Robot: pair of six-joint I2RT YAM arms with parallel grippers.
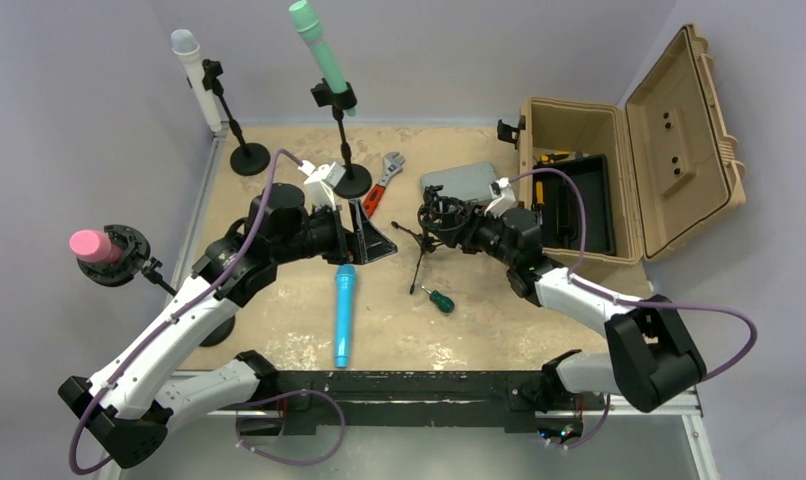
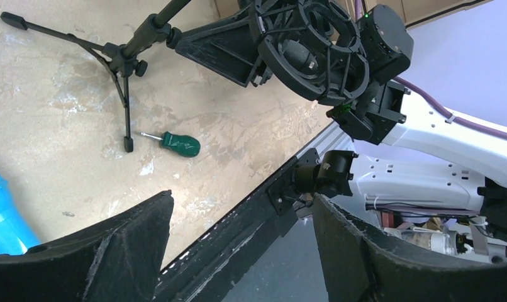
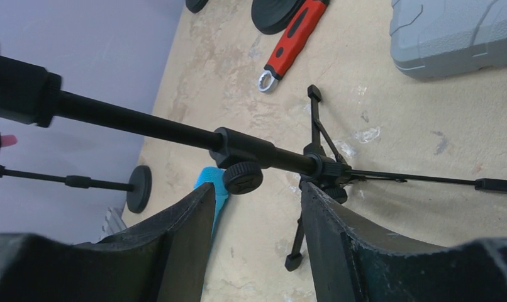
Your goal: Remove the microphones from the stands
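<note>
A blue microphone (image 1: 344, 315) lies flat on the table, off any stand; its end shows in the left wrist view (image 2: 2, 217). The black tripod stand (image 1: 419, 262) leans right, its empty shock mount (image 2: 314, 56) up against my right wrist. My right gripper (image 1: 437, 225) is open; in its wrist view the stand's pole (image 3: 175, 132) and knob (image 3: 243, 177) cross just beyond the gap of the right gripper (image 3: 257, 196), with nothing between the fingers. My left gripper (image 1: 367, 240) hangs open and empty left of the stand, and in its own view the left gripper (image 2: 241, 204) frames only the table edge.
A green screwdriver (image 1: 440, 300) lies by the tripod legs. A red wrench (image 1: 384, 185), a grey case (image 1: 461, 180) and an open tan toolbox (image 1: 619, 180) sit behind. Other stands hold green (image 1: 321, 50), white (image 1: 193, 75) and pink (image 1: 97, 245) microphones.
</note>
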